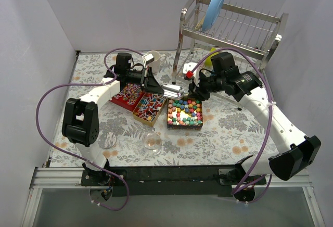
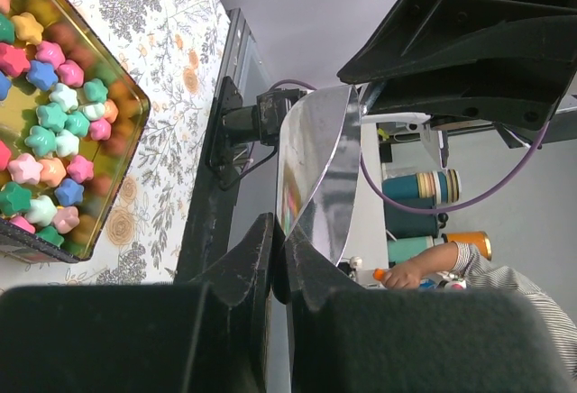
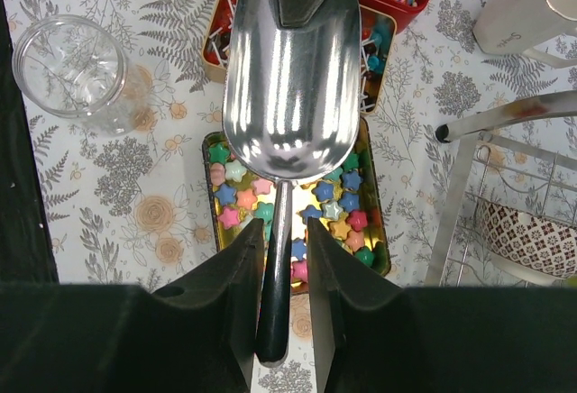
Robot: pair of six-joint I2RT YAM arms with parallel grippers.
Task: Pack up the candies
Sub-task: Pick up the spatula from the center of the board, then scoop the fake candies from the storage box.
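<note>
Judging by the two glass jars (image 1: pixel 152 142) near the tabletop's near edge, both bare inside, no packing was done yet. Every one of the candies (image 1: pixel 184 111) sat in the three trays (image 1: pixel 167 113) at mid-tabletop: striped pieces in the red one toward the left edge, wrapped ones in the middle, pastel stars in the rightmost. The metal scoop (image 3: pixel 288 77) hung above the trays, handle over the stars, its bowl shiny without a single sweet in it. The left gripper (image 2: pixel 279 258) had its fingers pinched tight on the bowl's front lip. The right gripper (image 3: pixel 284 258) had its fingers narrow around the handle, not yet clamping it as far as the wrist view showed. The stars lay directly beneath those right fingers, apart from them, nothing touching. Scooping and pouring were all left to do!
</note>
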